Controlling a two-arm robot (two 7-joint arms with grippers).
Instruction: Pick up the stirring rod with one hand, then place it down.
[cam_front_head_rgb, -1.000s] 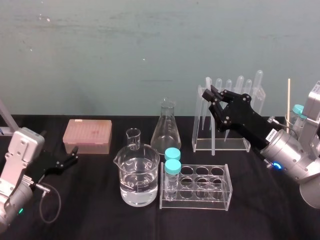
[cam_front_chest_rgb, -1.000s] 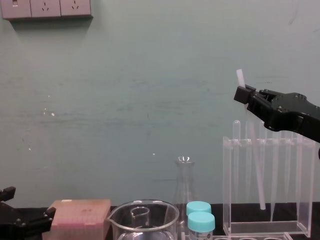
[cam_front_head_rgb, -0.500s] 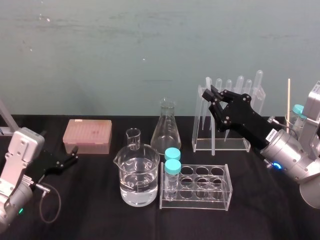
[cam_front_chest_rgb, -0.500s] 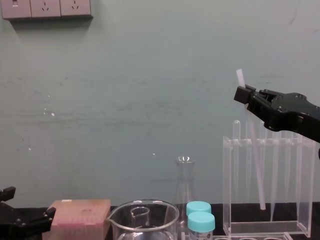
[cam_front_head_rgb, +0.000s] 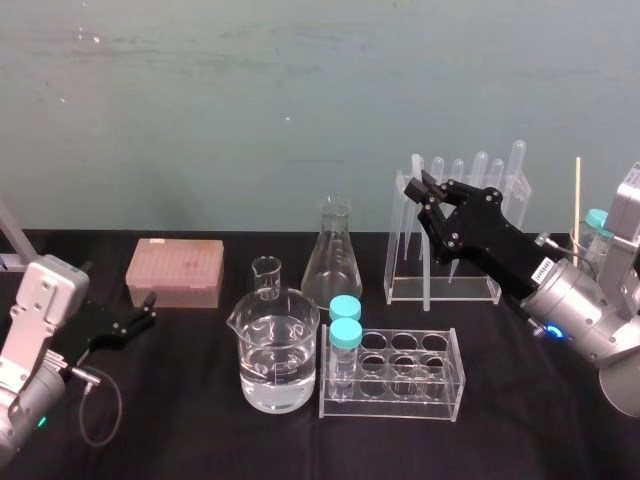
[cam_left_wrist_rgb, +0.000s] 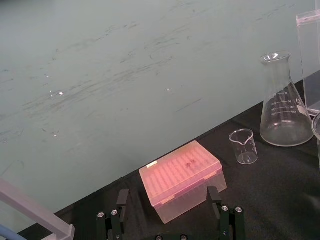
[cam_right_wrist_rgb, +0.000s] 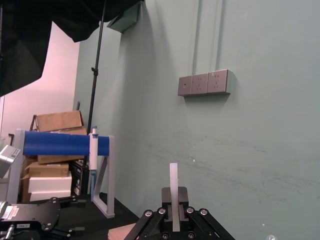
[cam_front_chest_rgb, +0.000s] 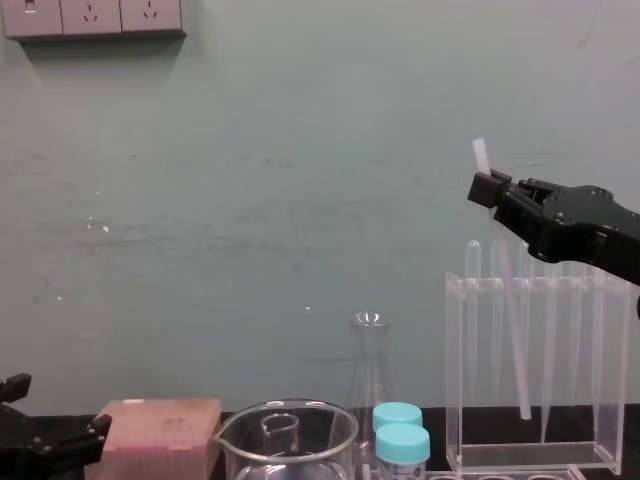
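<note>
My right gripper (cam_front_head_rgb: 415, 188) is shut on the stirring rod (cam_front_head_rgb: 416, 165), a thin translucent-white rod, close to its upper end. In the chest view the right gripper (cam_front_chest_rgb: 486, 188) holds the rod (cam_front_chest_rgb: 511, 310) slightly tilted, with a short stub above the fingers. The rod's lower end hangs just above the base of the clear rack (cam_front_chest_rgb: 455, 380); I cannot tell whether it is inside or in front of it. The right wrist view shows the rod (cam_right_wrist_rgb: 174, 175) rising from between the gripper's fingers (cam_right_wrist_rgb: 174, 197). My left gripper (cam_front_head_rgb: 148, 312) rests open at the table's left, near the pink box.
The clear rack (cam_front_head_rgb: 390, 270) holds several pipettes. In front stand a water-filled beaker (cam_front_head_rgb: 278, 355), a small beaker (cam_front_head_rgb: 266, 275), a conical flask (cam_front_head_rgb: 332, 255) and a tube rack (cam_front_head_rgb: 440, 385) with two teal-capped tubes (cam_front_head_rgb: 345, 320). A pink tip box (cam_front_head_rgb: 175, 272) lies left.
</note>
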